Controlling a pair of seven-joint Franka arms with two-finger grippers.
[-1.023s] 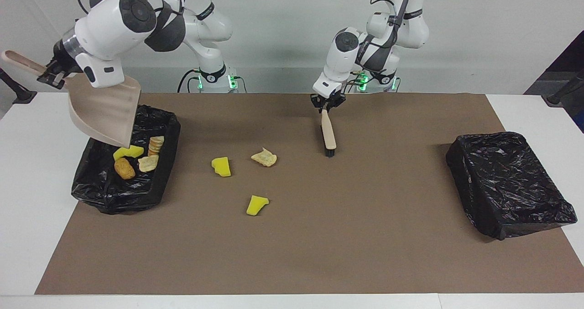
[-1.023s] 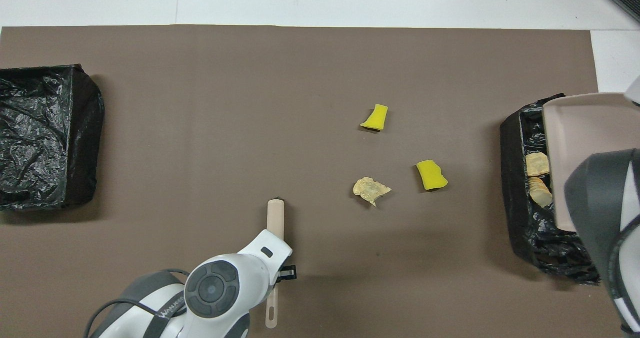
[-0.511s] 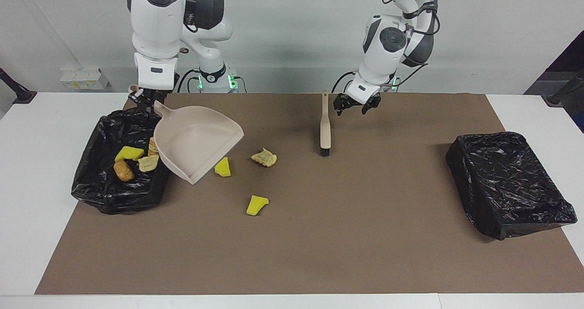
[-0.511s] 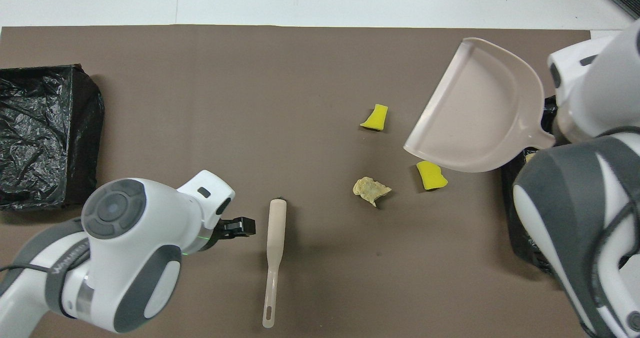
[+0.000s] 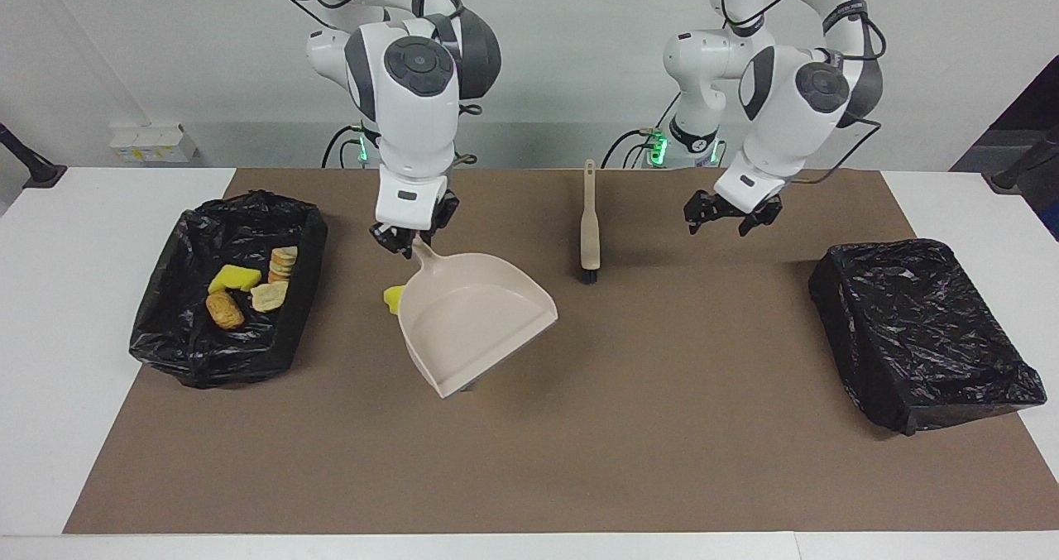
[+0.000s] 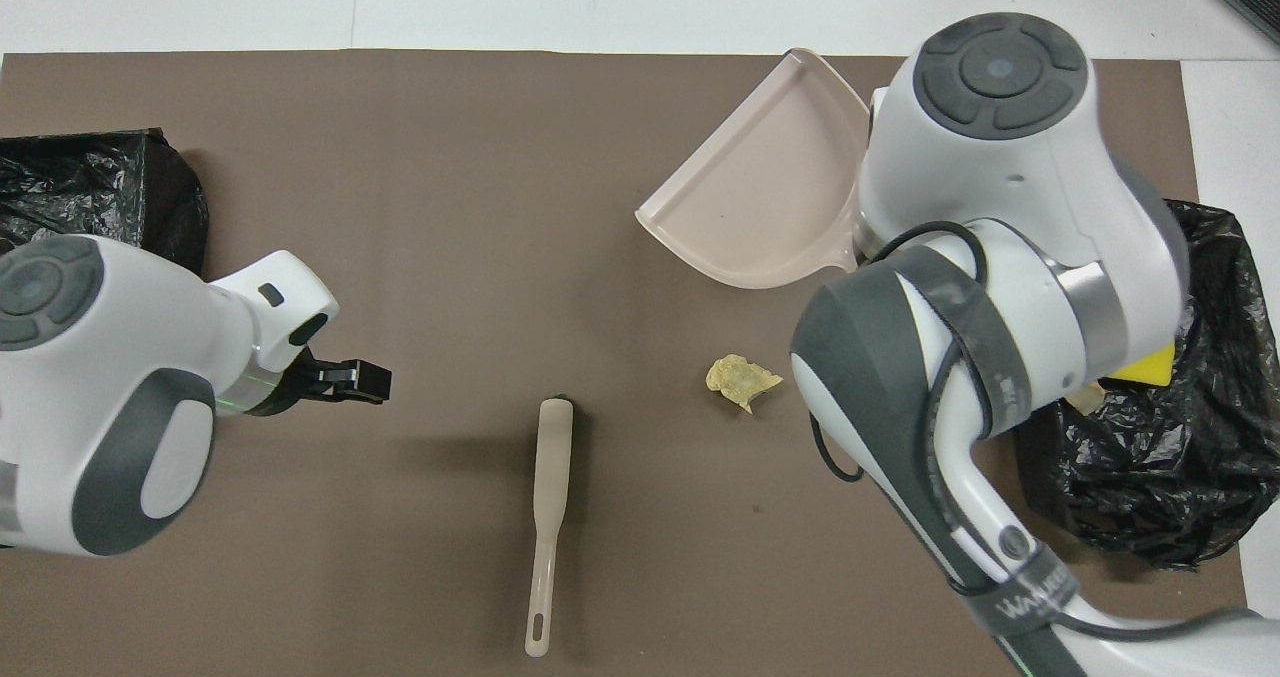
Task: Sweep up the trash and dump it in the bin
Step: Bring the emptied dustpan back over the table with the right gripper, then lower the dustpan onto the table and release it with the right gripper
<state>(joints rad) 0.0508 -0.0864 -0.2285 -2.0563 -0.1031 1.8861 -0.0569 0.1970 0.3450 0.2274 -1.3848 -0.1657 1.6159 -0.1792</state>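
My right gripper (image 5: pixel 411 244) is shut on the handle of the beige dustpan (image 5: pixel 471 320), which hangs tilted over the middle of the brown mat. In the overhead view the dustpan (image 6: pixel 760 197) shows but the arm hides that gripper. The brush (image 5: pixel 588 229) lies on the mat with nothing holding it. My left gripper (image 5: pixel 728 217) hovers open and empty beside it, toward the left arm's end. Trash on the mat: a yellow wedge (image 5: pixel 392 297) peeks out from the dustpan's edge, and a beige crumbly piece (image 6: pixel 742 377) lies loose. Several scraps lie in the bin (image 5: pixel 182 353).
The black-lined bin with the scraps stands at the right arm's end of the mat. A second black-lined bin (image 5: pixel 922 332) stands at the left arm's end. The brush (image 6: pixel 548 517) points its handle toward the robots.
My right arm swung the dustpan from over the bin to over the mat's middle. My left gripper let go of the brush, opened, and moved toward the left arm's end.
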